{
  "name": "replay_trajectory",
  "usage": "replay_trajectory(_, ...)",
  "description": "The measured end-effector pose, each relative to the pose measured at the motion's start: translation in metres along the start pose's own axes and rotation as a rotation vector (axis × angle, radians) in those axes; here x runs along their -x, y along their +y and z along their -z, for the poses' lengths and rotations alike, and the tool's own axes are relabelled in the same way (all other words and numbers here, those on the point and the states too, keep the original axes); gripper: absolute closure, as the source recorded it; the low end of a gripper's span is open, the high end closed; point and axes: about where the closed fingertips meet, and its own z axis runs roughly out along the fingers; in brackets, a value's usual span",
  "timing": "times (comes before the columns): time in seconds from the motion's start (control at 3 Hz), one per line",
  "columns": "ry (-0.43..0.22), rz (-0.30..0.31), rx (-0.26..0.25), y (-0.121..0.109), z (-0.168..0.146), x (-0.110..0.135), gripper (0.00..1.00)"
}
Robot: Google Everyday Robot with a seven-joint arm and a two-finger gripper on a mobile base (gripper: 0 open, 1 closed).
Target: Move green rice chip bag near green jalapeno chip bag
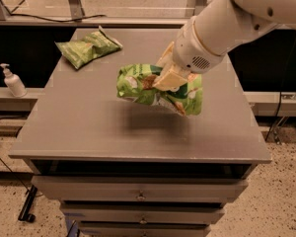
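Note:
The green rice chip bag (138,87) is bright green and crumpled, held in the air above the middle of the grey cabinet top (89,127), with its shadow below it. My gripper (168,78) is shut on the bag's top middle, with the white arm reaching in from the upper right. The green jalapeno chip bag (88,48) is duller olive green and lies flat at the far left corner of the top, well apart from the held bag.
A white pump bottle (12,81) stands on a lower ledge to the left of the cabinet. Drawers (140,196) run down the cabinet front. Cables lie on the floor at the left.

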Motion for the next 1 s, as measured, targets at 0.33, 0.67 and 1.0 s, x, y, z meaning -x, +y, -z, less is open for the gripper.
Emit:
replay_trajectory(0.33,-0.027,0.047,-0.076,-0.011,0.008,-0.010,1.00)
replay_trajectory(0.67,-0.039,0.235,-0.146,-0.048,0.012,-0.007,1.00)
replay_trajectory(1.0,-0.045,0.442,-0.156,-0.090,0.010,0.021,1.00)
